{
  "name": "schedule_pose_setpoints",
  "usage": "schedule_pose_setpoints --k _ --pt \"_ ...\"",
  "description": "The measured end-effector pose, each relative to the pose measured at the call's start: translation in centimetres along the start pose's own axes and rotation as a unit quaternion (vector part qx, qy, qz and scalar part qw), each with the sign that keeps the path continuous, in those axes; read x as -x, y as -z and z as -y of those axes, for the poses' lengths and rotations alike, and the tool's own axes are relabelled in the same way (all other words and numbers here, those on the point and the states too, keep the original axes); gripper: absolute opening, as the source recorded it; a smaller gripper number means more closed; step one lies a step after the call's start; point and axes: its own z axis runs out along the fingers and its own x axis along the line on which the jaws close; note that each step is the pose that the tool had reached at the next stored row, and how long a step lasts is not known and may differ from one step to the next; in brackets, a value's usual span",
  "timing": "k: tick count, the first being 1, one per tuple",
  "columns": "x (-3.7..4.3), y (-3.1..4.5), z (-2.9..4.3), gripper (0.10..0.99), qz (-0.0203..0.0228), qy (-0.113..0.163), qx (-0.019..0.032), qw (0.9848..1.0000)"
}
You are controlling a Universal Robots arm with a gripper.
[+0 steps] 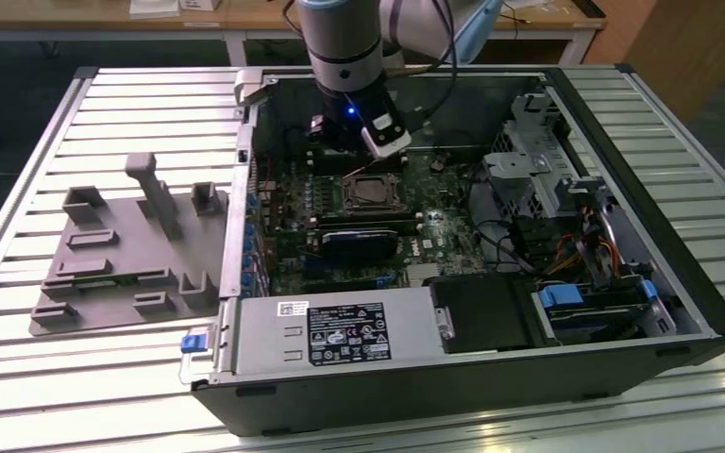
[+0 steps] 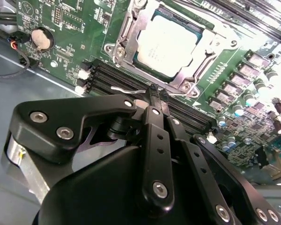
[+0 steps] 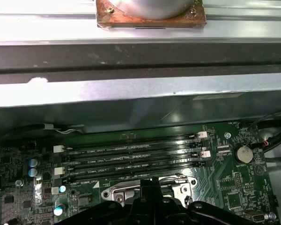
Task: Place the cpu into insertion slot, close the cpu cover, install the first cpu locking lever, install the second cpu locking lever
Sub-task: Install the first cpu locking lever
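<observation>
Cpu (image 2: 171,42) sits nr pinched fingers (image 2: 155,107), not touching.

Pale silver cpu (image 2: 171,44), green circuit board (image 2: 79,28)

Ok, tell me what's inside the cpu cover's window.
The cpu fills the window of the cpu cover, pale face showing. The insertion slot under it is hidden by the chip.

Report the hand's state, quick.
Hand: closed, fingertips together at the thin wire lever beside the seated cpu. Whether it actually pinches the lever cannot be told.
</observation>
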Motion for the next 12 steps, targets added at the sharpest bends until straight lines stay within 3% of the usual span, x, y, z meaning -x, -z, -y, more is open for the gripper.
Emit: schedule_pose_setpoints --k 12 --pt "0.86 -0.59 -0.28 0.102 0.0035 -0.013 -0.0045 0.9999"
